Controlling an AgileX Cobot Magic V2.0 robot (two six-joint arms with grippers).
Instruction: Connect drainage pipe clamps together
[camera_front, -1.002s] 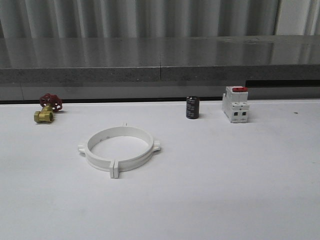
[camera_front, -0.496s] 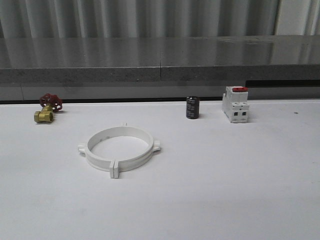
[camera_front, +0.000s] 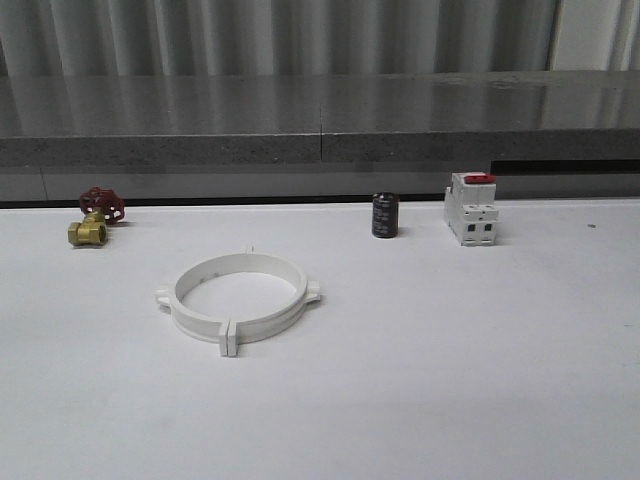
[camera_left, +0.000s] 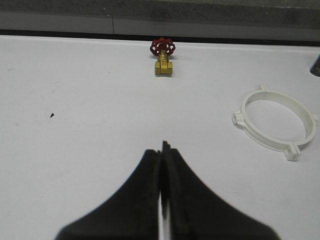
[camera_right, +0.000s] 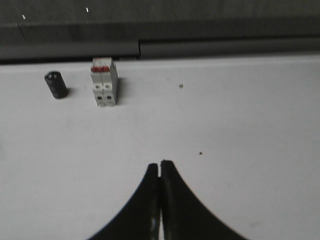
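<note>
Drainage pipe clamps (camera_front: 238, 300) form one smooth white plastic ring; left gripper (camera_left: 163, 150) and right gripper (camera_right: 159, 167) closed, empty.

Black cylinder (camera_left: 316, 65) cut by frame edge, drainage pipe clamps (camera_left: 276, 123) too — print on cylinder unreadable

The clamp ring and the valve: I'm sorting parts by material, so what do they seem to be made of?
The clamp ring looks like white moulded plastic with a matte, even finish and small flat tabs. The valve has a yellow, slightly shiny body that looks like brass, and a red handwheel, likely painted metal, though plastic cannot be ruled out.
</note>
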